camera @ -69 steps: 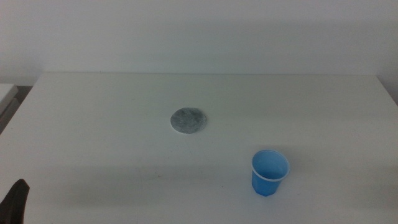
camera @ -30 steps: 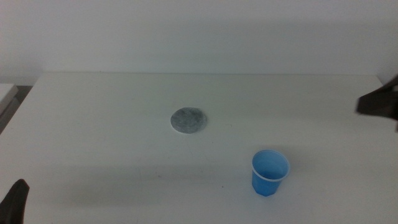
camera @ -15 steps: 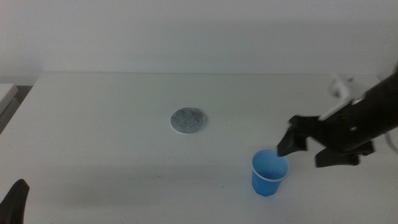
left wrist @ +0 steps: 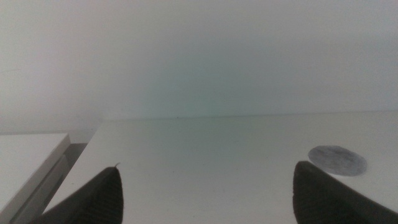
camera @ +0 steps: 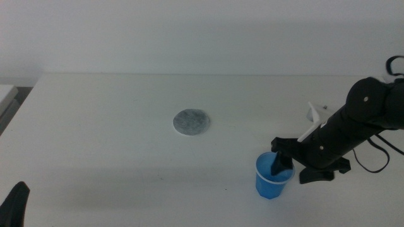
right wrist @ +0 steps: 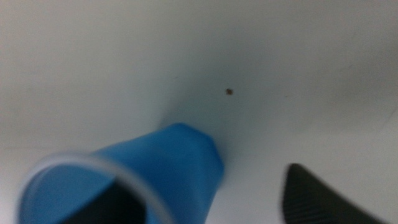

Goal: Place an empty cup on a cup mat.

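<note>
The blue cup (camera: 273, 181) stands upright and empty on the white table (camera: 113, 145), to the front right. The grey cup mat (camera: 191, 122) lies flat near the table's middle, well to the left of and behind the cup. My right gripper (camera: 302, 170) is open and straddles the cup's right wall, one jaw dipped inside the cup and one outside it. In the right wrist view the cup (right wrist: 143, 174) fills the lower part between the jaws of the right gripper (right wrist: 205, 202). My left gripper (camera: 16, 205) waits open at the front left corner; its wrist view shows the mat (left wrist: 337, 160).
The right arm's dark cable (camera: 379, 151) loops over the table at the right edge. A white tab (camera: 310, 123) sticks up from the right wrist. A pale surface (left wrist: 25, 162) lies beyond the table's left edge.
The right arm came in from the right side and lowered onto the cup, one jaw now inside it. The cup, the mat and the left gripper have not moved.
</note>
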`<act>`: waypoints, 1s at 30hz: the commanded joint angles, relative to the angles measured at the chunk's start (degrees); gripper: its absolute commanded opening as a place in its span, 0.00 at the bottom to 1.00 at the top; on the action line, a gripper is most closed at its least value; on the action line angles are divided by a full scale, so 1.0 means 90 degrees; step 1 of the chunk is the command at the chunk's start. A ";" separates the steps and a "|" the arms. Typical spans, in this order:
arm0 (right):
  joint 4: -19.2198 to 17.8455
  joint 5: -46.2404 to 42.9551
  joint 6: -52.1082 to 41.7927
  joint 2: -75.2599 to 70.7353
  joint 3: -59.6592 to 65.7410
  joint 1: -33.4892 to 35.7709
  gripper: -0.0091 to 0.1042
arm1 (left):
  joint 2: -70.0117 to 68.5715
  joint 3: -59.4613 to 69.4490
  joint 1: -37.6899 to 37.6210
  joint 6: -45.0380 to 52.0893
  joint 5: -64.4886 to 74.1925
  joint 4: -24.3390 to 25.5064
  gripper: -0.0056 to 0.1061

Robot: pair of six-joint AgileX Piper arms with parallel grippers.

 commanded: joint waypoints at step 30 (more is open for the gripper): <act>-0.1277 0.2311 0.0843 0.3546 -0.7725 0.1301 0.07 | -0.0023 -0.0003 -0.0007 -0.0018 -0.0083 -0.0014 0.89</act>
